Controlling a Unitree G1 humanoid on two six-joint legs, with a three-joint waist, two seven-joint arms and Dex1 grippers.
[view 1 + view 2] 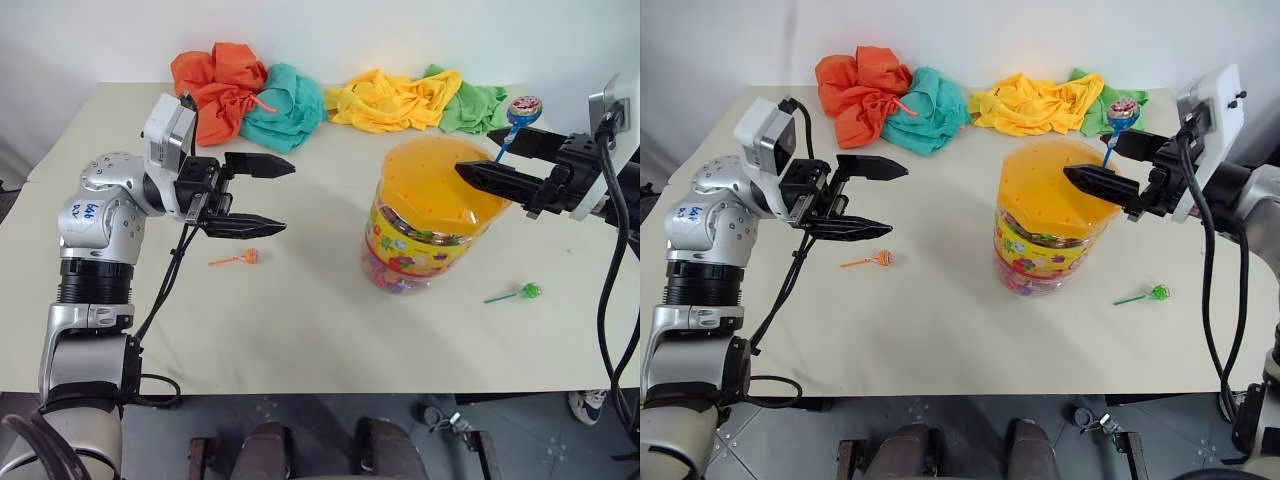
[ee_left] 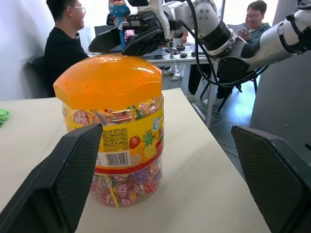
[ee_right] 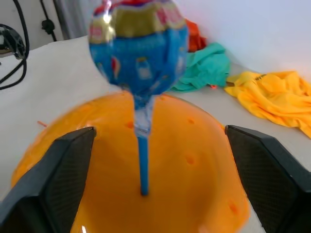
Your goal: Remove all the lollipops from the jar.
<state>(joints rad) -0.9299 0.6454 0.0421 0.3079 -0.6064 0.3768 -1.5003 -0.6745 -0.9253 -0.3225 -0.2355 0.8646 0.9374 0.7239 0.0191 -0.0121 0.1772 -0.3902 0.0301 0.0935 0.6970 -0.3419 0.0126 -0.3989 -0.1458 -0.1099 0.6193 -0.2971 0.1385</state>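
The jar (image 1: 425, 220), a clear tub with a domed orange lid, stands right of the table's middle. A lollipop (image 1: 522, 108) on a blue stick stands upright in a hole of the lid. My right gripper (image 1: 480, 152) is open, level above the lid, one finger on each side of the blue stick (image 3: 142, 165) without touching it. An orange-stick lollipop (image 1: 240, 258) lies on the table left of the jar. A green-stick lollipop (image 1: 518, 292) lies to the jar's right. My left gripper (image 1: 288, 198) is open and empty, pointing at the jar (image 2: 114, 121) from some distance.
Orange (image 1: 220, 85), teal (image 1: 285, 108), yellow (image 1: 390, 100) and green (image 1: 472, 108) cloths lie bunched along the table's (image 1: 300, 330) far edge. In the left wrist view, two people (image 2: 63, 43) sit at desks beyond the table.
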